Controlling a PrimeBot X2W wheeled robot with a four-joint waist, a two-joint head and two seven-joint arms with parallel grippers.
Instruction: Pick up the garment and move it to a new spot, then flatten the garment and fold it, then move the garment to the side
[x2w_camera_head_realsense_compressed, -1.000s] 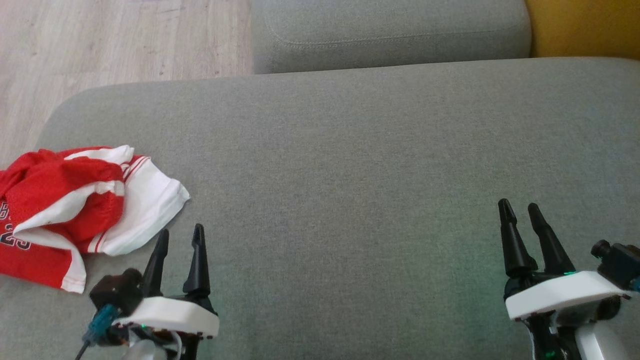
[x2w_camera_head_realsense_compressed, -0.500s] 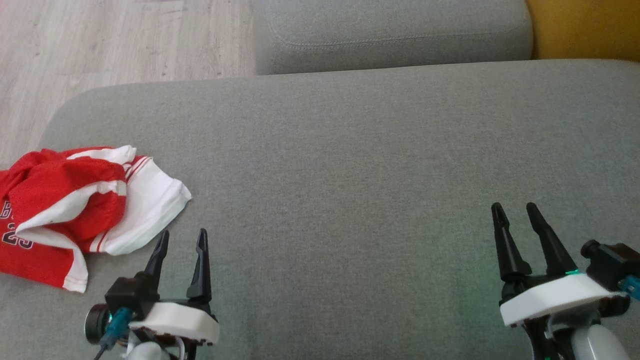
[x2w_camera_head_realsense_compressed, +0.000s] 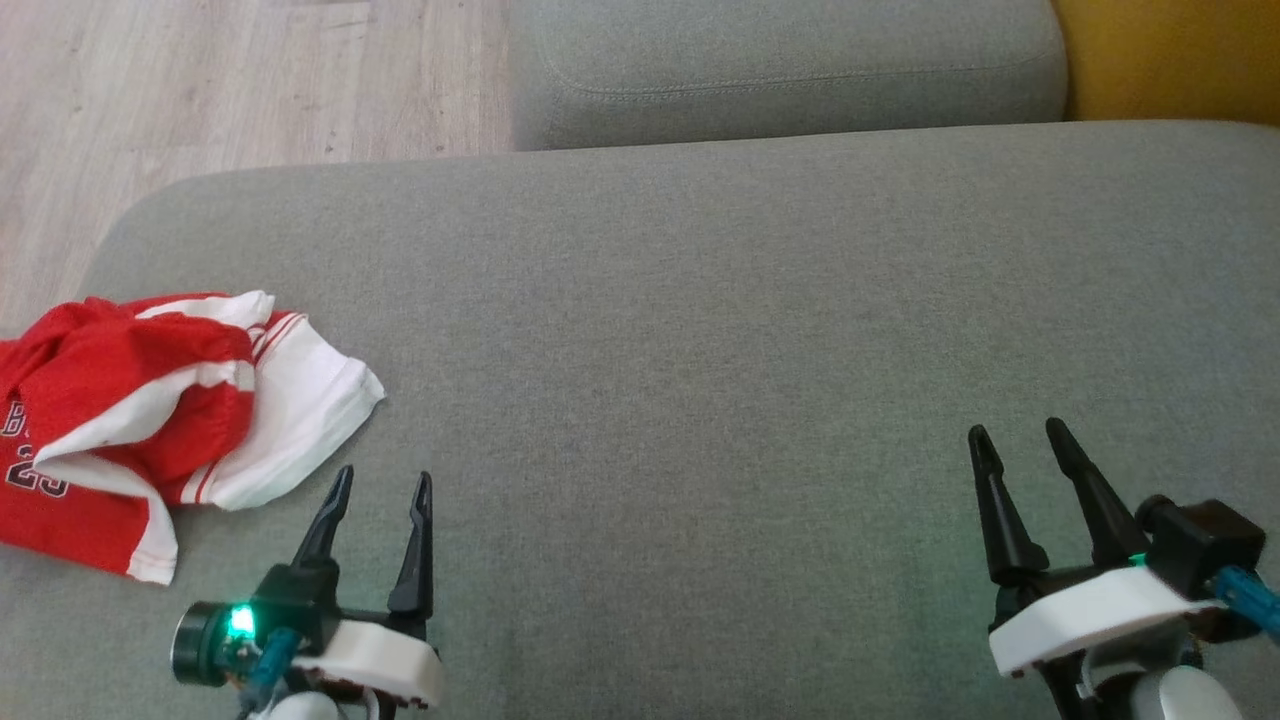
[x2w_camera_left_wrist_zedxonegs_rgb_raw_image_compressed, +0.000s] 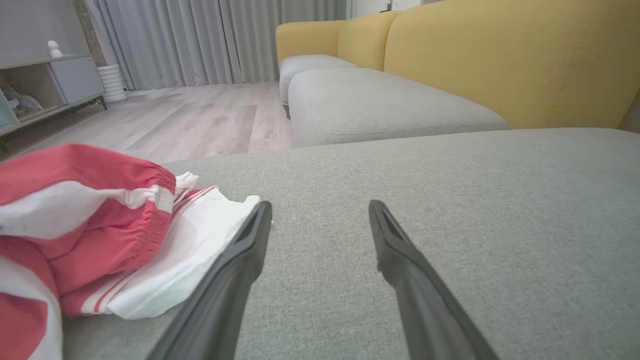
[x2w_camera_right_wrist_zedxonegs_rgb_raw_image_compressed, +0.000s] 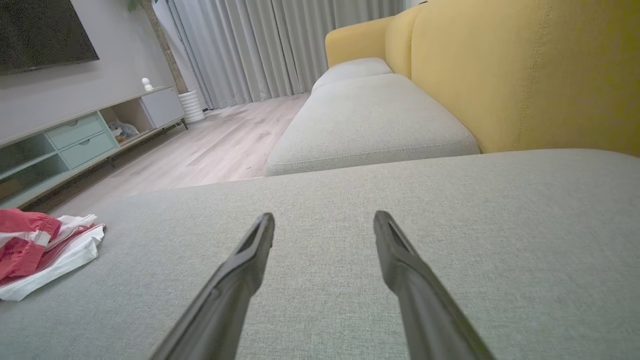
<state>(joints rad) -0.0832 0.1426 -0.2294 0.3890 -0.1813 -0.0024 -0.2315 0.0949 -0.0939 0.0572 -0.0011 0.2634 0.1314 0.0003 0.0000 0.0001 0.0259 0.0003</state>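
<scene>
The left gripper (x2w_camera_head_realsense_compressed: 385, 472) is sitting low over the near part of the seat cushion (x2w_camera_head_realsense_compressed: 700, 350), its two fingers standing apart and gripping nothing. The right gripper (x2w_camera_head_realsense_compressed: 1015, 428) is sitting well away on the robot's right, likewise spread and empty. The garment (x2w_camera_head_realsense_compressed: 150, 420), red with white panels, is lying crumpled at the cushion's left end, just beyond and to the left of the left gripper, its white hem being the nearest part.

The task is standing at its first step: the pick-up is not yet under way. The next move is likely calling for the left gripper to shift left and forward, drop onto the white hem and close on a fold of it.

The garment is lying near the cushion's rounded left edge, with wooden floor (x2w_camera_head_realsense_compressed: 250, 80) beyond, so an outward pull is risking a slide off. The bare middle and right of the cushion are offering wide room for flattening. Farther off, a second cushion (x2w_camera_head_realsense_compressed: 780, 70) and a yellow backrest (x2w_camera_head_realsense_compressed: 1170, 60) are bounding the work area
</scene>
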